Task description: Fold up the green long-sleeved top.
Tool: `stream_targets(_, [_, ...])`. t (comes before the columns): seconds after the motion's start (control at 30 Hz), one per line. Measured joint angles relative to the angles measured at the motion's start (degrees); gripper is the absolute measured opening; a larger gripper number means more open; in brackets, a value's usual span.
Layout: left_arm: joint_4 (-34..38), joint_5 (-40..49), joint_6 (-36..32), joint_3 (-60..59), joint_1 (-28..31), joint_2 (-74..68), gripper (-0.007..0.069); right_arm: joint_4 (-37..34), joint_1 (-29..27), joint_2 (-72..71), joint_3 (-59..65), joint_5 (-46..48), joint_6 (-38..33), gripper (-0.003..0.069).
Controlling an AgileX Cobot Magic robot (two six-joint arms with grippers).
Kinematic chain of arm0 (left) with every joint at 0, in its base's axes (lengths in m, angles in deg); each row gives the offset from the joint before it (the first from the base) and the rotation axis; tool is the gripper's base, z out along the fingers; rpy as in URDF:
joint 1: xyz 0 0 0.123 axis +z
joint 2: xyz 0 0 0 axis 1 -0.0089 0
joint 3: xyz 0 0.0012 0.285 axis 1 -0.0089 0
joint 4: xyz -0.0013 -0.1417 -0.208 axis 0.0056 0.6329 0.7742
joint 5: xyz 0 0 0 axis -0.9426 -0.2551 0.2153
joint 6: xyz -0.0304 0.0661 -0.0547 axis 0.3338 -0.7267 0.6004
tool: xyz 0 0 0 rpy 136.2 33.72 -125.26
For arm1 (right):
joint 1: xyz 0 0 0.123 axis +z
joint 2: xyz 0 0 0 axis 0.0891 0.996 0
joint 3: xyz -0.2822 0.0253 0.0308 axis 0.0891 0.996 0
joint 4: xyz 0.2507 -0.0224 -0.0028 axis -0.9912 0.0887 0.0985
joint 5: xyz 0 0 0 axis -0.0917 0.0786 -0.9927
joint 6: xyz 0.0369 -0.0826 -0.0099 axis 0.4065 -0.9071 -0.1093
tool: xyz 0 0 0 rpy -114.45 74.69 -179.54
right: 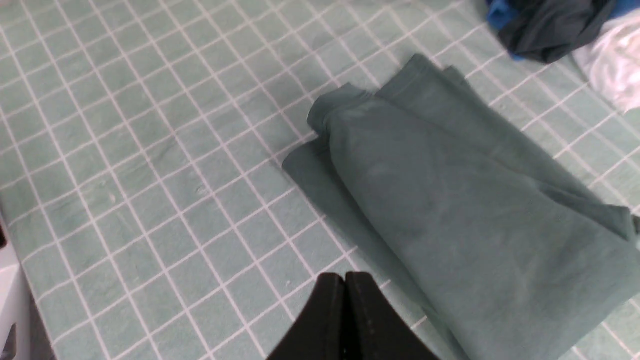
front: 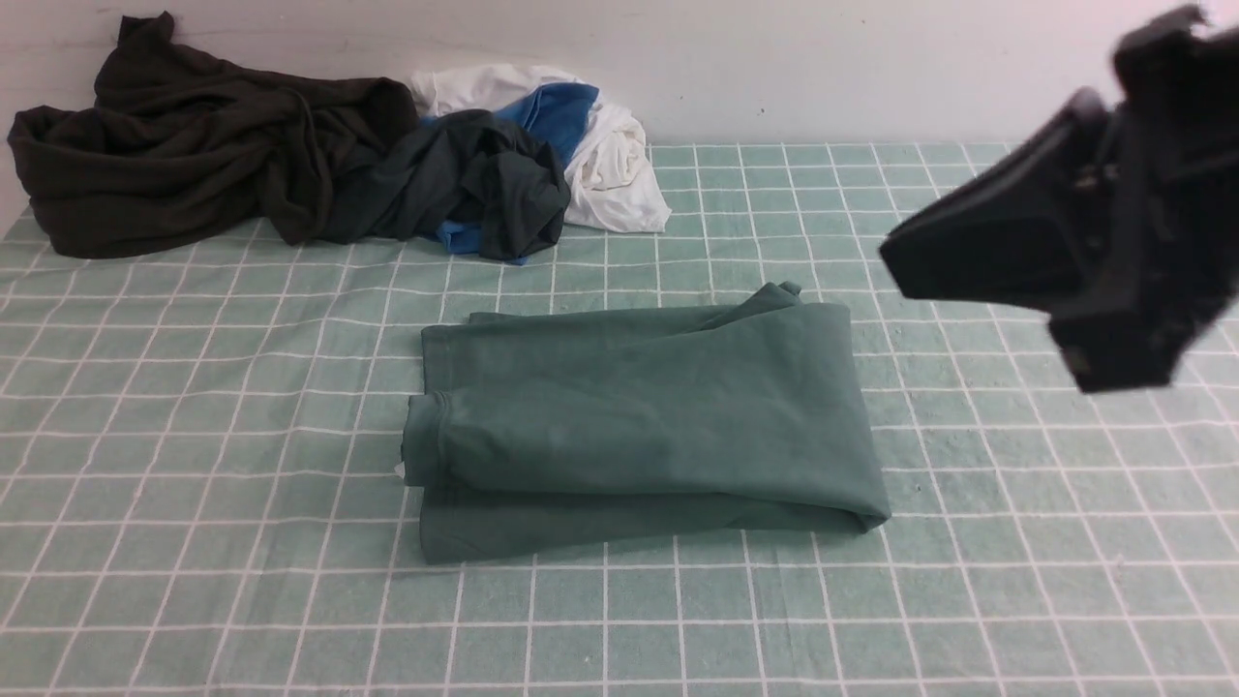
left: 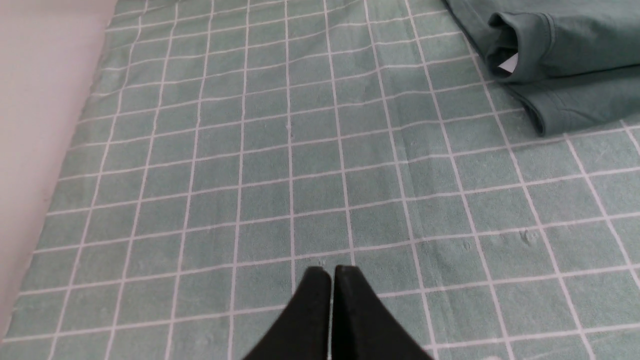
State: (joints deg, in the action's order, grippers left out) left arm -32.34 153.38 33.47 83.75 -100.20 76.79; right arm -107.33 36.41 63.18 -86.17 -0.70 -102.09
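Folded green long-sleeved top [front: 639,426] lying at centre frame on a checked tablecloth [front: 194,542], both grippers closed and empty.

Muted sage knit, stacked in soft layers, cuffed roll and white tag at its left end. It looks light, limp and likely to slump; pinch a hemmed edge. Right gripper [right: 345,280] hovers upper right; left gripper [left: 332,272] sits clear.

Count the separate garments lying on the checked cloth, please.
5, maybe more hidden: green long-sleeved top folded at centre; at the back, blackish-brown garment, dark green-black garment, blue garment, white garment.
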Motion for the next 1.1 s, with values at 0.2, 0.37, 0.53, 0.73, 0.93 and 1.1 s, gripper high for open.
stream_targets(0.2, [0.0,1.74,0.0,0.0,0.0,0.24,-0.0003,-0.72,0.0,-15.87,11.94,-9.48,0.2,-0.0012])
stream_targets(0.37, [-0.01,2.02,0.0,0.0,0.0,0.24,-0.0003,-1.06,0.0,-22.75,15.57,-9.26,0.26,-0.0013])
stream_targets(0.53, [-0.06,2.07,0.0,0.0,0.0,0.24,-0.0003,-1.2,0.0,-25.72,16.04,-5.42,0.31,-0.0013])
stream_targets(0.73, [-0.06,2.36,0.0,0.0,0.0,0.24,-0.0003,-1.2,0.0,-25.87,16.22,-1.33,0.39,-0.0013])
stream_targets(0.93, [-0.06,2.42,0.0,0.0,0.0,0.24,-0.0003,-0.57,-0.04,-25.87,16.69,-1.71,1.79,-0.0013])
stream_targets(1.1, [-0.11,2.42,0.0,0.0,0.0,0.24,-0.0003,3.58,-0.13,-28.84,24.97,-15.53,5.35,-0.0013])
